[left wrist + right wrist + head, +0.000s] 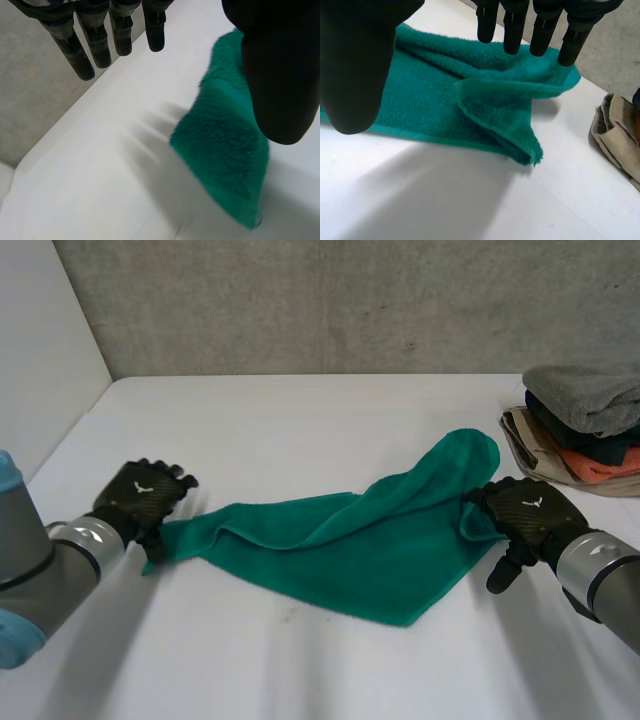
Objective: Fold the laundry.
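A green towel (350, 545) lies loosely folded and rumpled across the middle of the white table (300, 420). My left hand (143, 497) hovers at its left corner with fingers straight and open; that towel corner (225, 150) lies under the thumb (280, 75), untouched. My right hand (525, 515) is at the towel's right edge, open too. Its fingers (540, 30) hang straight above a folded-over flap of the towel (495, 110), holding nothing.
A stack of folded clothes (585, 430) in grey, dark, orange and tan sits at the table's right edge; its tan piece (620, 140) lies close beside my right hand. A wall (350, 300) runs along the table's far side.
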You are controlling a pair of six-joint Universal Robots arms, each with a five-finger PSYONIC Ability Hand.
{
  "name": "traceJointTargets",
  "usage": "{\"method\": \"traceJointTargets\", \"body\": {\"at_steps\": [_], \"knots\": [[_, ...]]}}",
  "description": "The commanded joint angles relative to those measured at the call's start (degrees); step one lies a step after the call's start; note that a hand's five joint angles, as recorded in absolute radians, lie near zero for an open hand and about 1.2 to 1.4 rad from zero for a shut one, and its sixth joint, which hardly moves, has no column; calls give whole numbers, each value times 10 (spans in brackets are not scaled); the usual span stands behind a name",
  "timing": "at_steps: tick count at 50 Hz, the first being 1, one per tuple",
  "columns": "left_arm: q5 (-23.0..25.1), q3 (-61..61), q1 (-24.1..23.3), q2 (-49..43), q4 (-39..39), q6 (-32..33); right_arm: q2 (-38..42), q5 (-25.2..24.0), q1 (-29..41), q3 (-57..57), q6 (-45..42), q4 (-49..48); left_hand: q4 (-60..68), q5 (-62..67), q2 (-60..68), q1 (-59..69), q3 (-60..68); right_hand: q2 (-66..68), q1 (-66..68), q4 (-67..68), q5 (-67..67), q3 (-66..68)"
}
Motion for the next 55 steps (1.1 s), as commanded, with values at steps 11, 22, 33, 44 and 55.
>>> {"method": "traceJointTargets", "body": {"at_steps": [11,22,33,44,55], "knots": [[-49,63,-1,-45,-86,-44,129,-36,18,-277,-55,49,-17,-16,-18,-20,-25,-5,-10,-10,6,-5],[-76,113,-17,-99,-83,-47,353,-17,53,-551,-178,143,103,103,101,99,95,23,19,18,34,23],[-71,150,-19,-133,-79,-44,519,-9,77,-733,-225,123,644,644,642,641,636,233,228,228,244,233],[-85,311,-21,-138,-67,-53,568,23,88,-847,-195,-73,671,672,670,668,663,658,653,653,669,658],[-170,570,-38,-111,8,-175,460,97,90,-854,-49,-321,671,672,670,668,663,658,653,653,669,658]]}}
